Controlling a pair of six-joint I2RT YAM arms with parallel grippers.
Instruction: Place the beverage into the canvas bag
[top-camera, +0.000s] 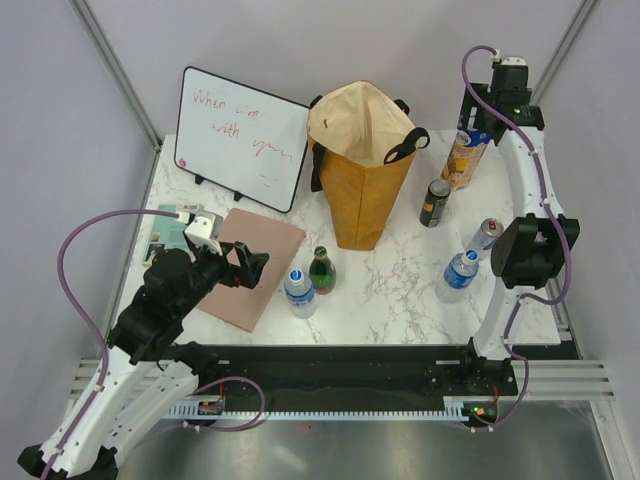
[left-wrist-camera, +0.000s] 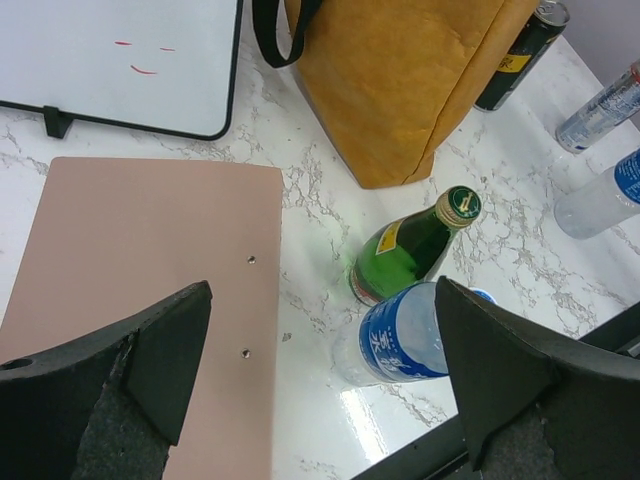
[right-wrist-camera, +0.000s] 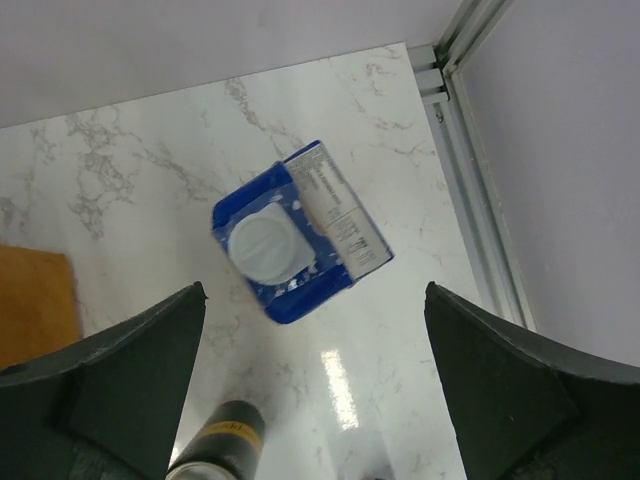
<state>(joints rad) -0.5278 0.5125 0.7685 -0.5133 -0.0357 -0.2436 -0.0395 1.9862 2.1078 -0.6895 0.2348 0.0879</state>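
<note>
Well, the right gripper (right-wrist-camera: 315, 290), jaws wide, hovers over the carton (right-wrist-camera: 297, 245) at the top view's upper right, so it should square to the carton's skewed sides, drop straight, squeeze gently, then lift toward the bag (top-camera: 362, 170), upper centre.

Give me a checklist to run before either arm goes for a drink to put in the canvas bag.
1. Canvas bag upright, mouth open: ok.
2. Left jaws open and empty: ok.
3. Right jaws open and empty: ok.
4. Room around the green bottle: not ok, the water bottle stands close beside it.
5. Blue carton centred below the right jaws: ok.
6. Black handle clear of the bag's mouth: cannot tell.
</note>
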